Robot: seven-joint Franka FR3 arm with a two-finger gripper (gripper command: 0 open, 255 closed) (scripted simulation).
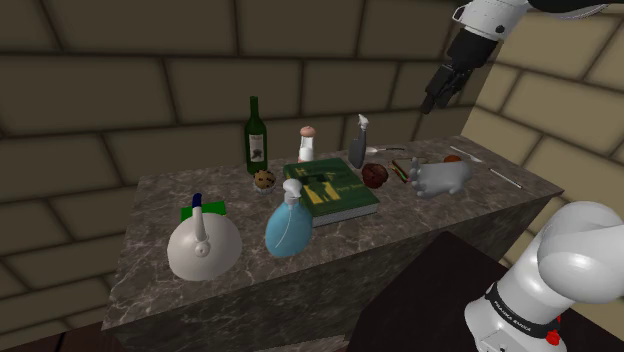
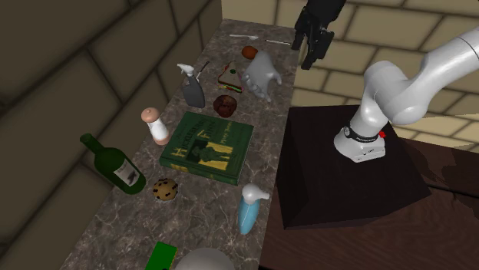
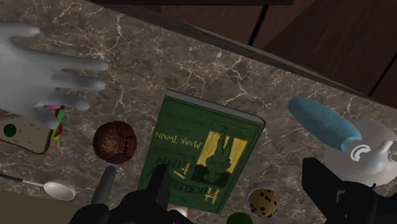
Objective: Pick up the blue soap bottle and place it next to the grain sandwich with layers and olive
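Pincer (image 1: 437, 95): fingers wide apart, empty, high above bench (image 1: 150, 262). Blue bottle (image 1: 288, 228): bench front edge, just beside green book (image 1: 335, 190). Sandwich (image 2: 228, 77): beyond book, near grey hand (image 2: 259, 75).

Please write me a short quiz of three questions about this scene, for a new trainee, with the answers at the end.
1. True or false: the gripper is shut on the blue soap bottle.
2. Which thing lies on the counter between that bottle and the sandwich? A) wine bottle B) green book C) teapot
3. Fill in the missing word: the bottle stands ____ near the counter's front edge.
Key: 1 false, the open gripper hangs high above the counter; 2 B; 3 upright.
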